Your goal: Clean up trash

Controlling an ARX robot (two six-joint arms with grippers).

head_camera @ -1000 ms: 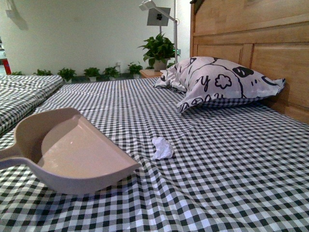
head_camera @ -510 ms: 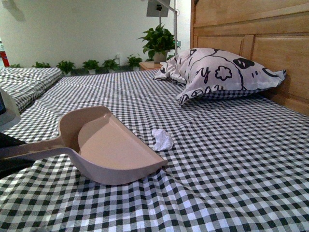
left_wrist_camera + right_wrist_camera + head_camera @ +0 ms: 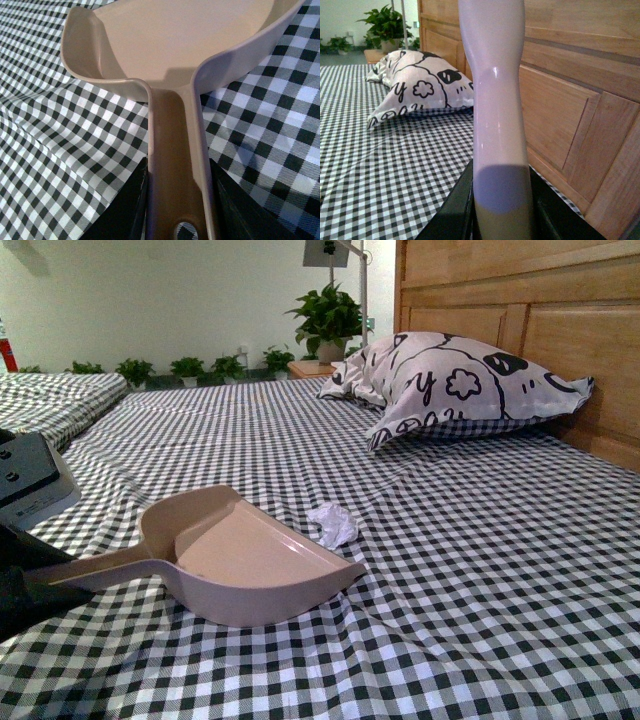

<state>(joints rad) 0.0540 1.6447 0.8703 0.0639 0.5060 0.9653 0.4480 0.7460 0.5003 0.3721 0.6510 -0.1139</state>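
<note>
Trash (image 3: 332, 523): small white crumpled wad on the checked sheet (image 3: 480, 570), mid-bed, well short of the pillow (image 3: 450, 385) and headboard (image 3: 560, 330). Dustpan (image 3: 255, 560) lies on the sheet just beside it. The pan's long axis runs handle-to-lip from the robot's left toward the right and slightly away. The wad sits just past the far end of the open lip, not inside. Can't tell if it touches the rim.

Left gripper (image 3: 177, 192) is clamped on the dustpan handle, with a black jaw on each side of it. Right gripper (image 3: 501, 200) is closed around a glossy pale handle (image 3: 495, 100) that stands upright. The tool's working end is out of frame, so it's probably a brush but unconfirmed. Right arm is absent from the front view.

Judgement: left arm is the nearer one. The wad lies ahead of the pan mouth and off toward its far corner. The next move needs either the lip pushed forward and away under it, or the right tool sweeping it back toward the left into the pan. Risk: the light wad rolls off past the lip.
</note>
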